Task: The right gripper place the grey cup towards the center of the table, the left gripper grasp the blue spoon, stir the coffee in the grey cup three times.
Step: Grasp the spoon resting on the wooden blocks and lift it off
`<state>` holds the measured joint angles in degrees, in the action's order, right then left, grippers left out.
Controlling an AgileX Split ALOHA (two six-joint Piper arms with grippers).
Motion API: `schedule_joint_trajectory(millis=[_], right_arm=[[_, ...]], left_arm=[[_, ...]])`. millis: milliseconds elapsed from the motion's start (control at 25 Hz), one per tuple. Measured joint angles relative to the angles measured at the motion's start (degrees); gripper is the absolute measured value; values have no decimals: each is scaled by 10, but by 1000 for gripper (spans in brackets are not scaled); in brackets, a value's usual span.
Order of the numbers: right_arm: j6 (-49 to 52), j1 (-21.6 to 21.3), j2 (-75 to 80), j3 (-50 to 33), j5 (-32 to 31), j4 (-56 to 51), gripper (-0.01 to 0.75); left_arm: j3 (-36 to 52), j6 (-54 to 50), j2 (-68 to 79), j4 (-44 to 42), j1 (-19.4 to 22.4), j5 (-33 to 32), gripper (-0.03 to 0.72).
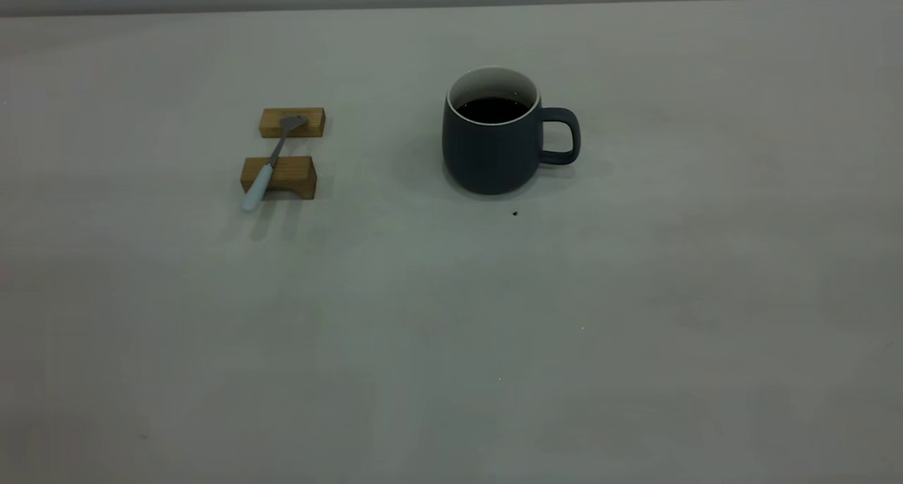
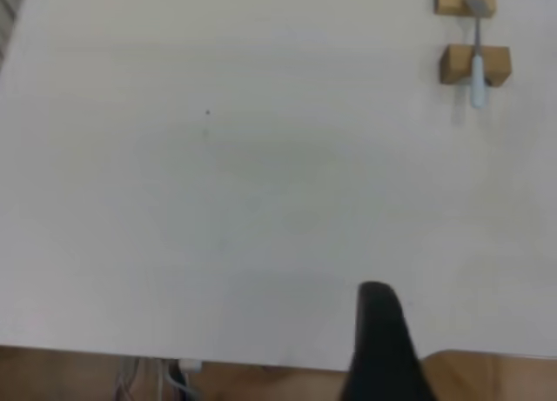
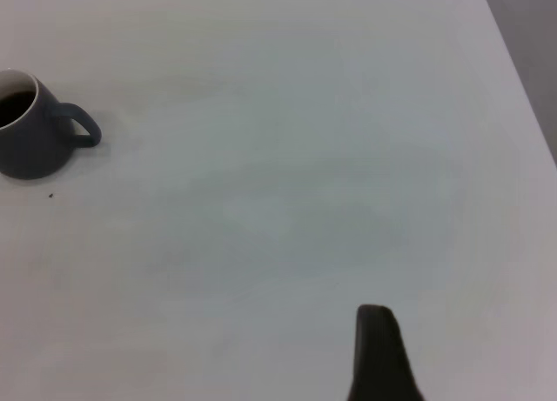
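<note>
Only the exterior view shows blue spoon and grey cup together; spoon spans two wooden blocks, handle nearer camera. Left pincer, right pincer: opening cannot be told.

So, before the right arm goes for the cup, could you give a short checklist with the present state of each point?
1. Grey cup upright on the table: ok.
2. Cup handle faces the right arm's side, nothing beside it: ok.
3. Coffee sits below the rim: ok.
4. Blue spoon rests across two wooden blocks, untouched: ok.
5. Right end effector open: cannot tell.
6. Left end effector away from the spoon: ok.
</note>
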<state>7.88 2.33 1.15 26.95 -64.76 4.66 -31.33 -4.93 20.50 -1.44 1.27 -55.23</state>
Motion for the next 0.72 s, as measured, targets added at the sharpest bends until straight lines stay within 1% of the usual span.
schedule_joint_trajectory(millis=[80,160,320,480,720], right_arm=[[0,0,0,0,0,0,535],[0,0,0,0,0,0,535],[0,0,0,0,0,0,535],[0,0,0,0,0,0,535],[0,0,0,0,0,0,535]], left_arm=[[-12,1,85,8,0,31,615],[-25,2,168,14,0,58,622],[-75,4,343,20,0,101,610],[-141,4,509,28,-2,119,596],[-222,1,711,38,-43,155,594]])
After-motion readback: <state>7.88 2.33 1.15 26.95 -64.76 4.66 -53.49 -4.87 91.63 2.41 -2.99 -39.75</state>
